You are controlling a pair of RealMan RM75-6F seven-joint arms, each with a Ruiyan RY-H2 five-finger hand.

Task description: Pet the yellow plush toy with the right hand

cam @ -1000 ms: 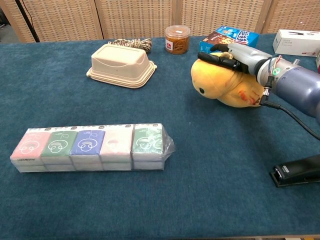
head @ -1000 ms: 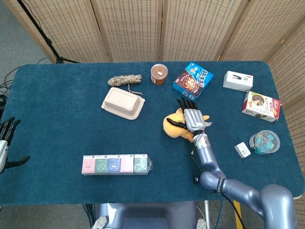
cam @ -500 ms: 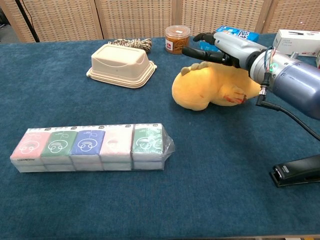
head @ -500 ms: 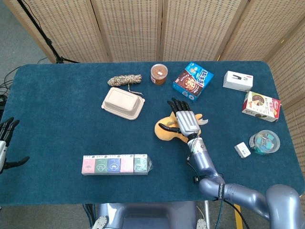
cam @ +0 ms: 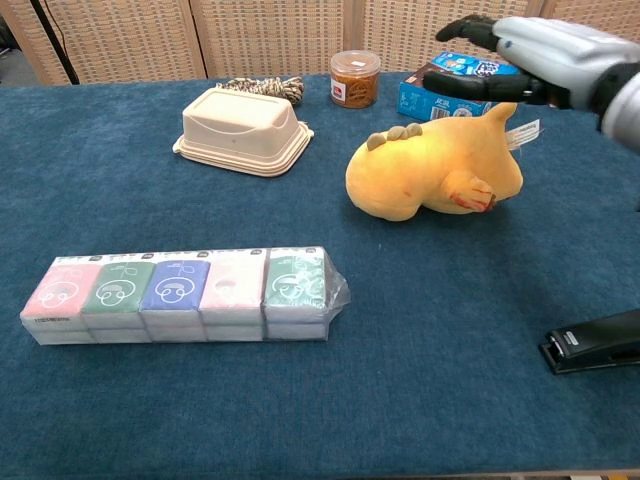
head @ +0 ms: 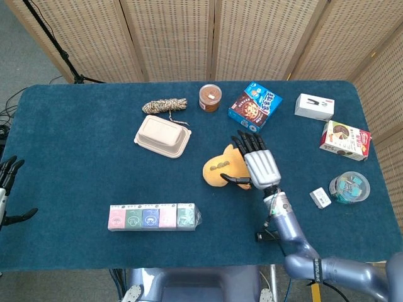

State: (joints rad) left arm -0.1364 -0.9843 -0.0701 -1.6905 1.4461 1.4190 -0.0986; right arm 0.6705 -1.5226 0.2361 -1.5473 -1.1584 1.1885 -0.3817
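Right hand point(head: 259, 165) above soft yellow plush dinosaur toy point(cam: 430, 172), fingers point(cam: 462, 27) spread, released, grasping nothing, beside blue snack box point(head: 254, 106).

The yellow plush toy point(head: 221, 171) point(cam: 428, 172) lies on its belly near the table's centre. It is dinosaur-shaped, with small tan back bumps, orange-marked feet and a white tag.

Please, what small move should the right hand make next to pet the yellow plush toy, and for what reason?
Probably lower the right hand a little, straight onto the yellow plush toy. In the chest view the hand hovers just above the toy's back with its fingers spread, apparently not touching it, while the toy lies on the table. A short descent should restore contact so a stroke can begin.
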